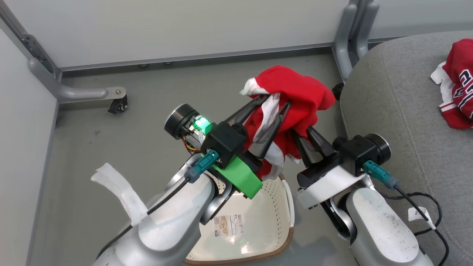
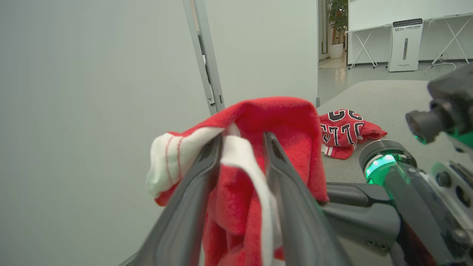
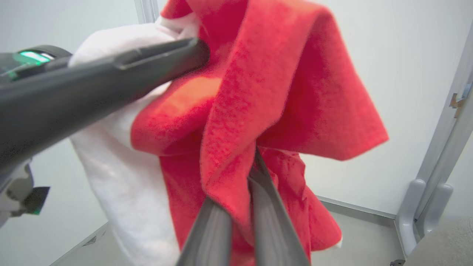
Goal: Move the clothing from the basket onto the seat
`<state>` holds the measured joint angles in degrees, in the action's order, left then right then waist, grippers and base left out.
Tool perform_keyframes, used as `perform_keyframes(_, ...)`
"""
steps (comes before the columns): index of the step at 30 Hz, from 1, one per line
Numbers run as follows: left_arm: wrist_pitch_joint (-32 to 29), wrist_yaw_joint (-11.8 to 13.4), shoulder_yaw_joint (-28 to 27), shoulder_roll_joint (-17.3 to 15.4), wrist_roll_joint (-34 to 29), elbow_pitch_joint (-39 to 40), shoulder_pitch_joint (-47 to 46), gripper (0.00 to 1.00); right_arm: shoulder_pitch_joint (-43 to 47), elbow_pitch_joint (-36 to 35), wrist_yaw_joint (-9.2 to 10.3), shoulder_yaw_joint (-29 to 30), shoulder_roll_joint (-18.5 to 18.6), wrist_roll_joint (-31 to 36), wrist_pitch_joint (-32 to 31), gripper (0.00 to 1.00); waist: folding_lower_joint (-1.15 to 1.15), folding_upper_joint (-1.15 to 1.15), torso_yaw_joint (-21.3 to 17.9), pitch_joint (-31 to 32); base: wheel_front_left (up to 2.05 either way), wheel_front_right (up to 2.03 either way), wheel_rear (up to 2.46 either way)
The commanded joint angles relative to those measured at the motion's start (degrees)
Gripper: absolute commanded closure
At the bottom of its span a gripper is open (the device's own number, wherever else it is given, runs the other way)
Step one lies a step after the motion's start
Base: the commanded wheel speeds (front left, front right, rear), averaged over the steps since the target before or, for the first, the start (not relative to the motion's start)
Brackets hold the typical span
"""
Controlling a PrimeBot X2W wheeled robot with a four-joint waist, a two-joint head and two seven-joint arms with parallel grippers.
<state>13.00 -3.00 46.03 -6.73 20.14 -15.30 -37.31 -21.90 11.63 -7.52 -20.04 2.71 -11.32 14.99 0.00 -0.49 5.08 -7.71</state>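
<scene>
**Red jersey lifted between both grippers, beside the seat**

The red jersey with white trim hangs in the air, clear of the basket and just past its far end. It is to the left of the seat and does not touch it.

Left gripper: the fingers are parted, and a band of white trim and bunched red cloth runs between them. The jersey is draped over both tips. In the left wrist view the fingers stand clearly apart around this cloth. Whether they press it cannot be told.

Right gripper: it enters the jersey from the near right, and its tips are buried in the fabric. In the right wrist view the fingers lie almost together, pinching a fold of red cloth that spills over them. A finger of the left gripper crosses the upper left of that view.

The basket stands on the grey floor at the near centre, partly hidden by the forearms. A paper label lies on its pale perforated base.

A second jersey, red with dark lettering, lies crumpled on the far right of the seat. It also appears in the left wrist view, well apart from the held one.
</scene>
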Motion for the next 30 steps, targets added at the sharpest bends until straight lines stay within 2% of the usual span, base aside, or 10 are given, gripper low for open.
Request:
perform_keyframes(1,0.2,0.5,0.0,-0.3,-0.2,-0.2,0.6,0.0,0.6,-0.1,0.06,0.6,0.2,-0.3,0.2,1.0,0.0,0.49,-0.1,0.0,0.0,0.0,0.0)
perform_keyframes(9,0.4,0.7,0.6,-0.3,0.0,0.2,1.1,0.0,1.1,-0.4,0.06,4.5,0.2,0.4,0.2,1.0,0.0,0.49,-1.1,-0.3,0.0,0.0,0.0)
perform_keyframes(15,0.4,0.7,0.9,-0.7,0.2,0.4,1.2,0.0,1.6,-1.2,0.06,7.2,0.2,0.8,0.2,1.0,0.0,0.49,-3.1,-0.6,0.0,0.0,0.0)
perform_keyframes(30,-0.9,0.6,2.1,-2.5,-0.3,1.8,-0.3,0.0,5.1,-4.5,0.06,14.9,0.2,1.8,0.2,1.0,0.0,0.49,-14.4,-3.2,0.0,0.0,0.0)
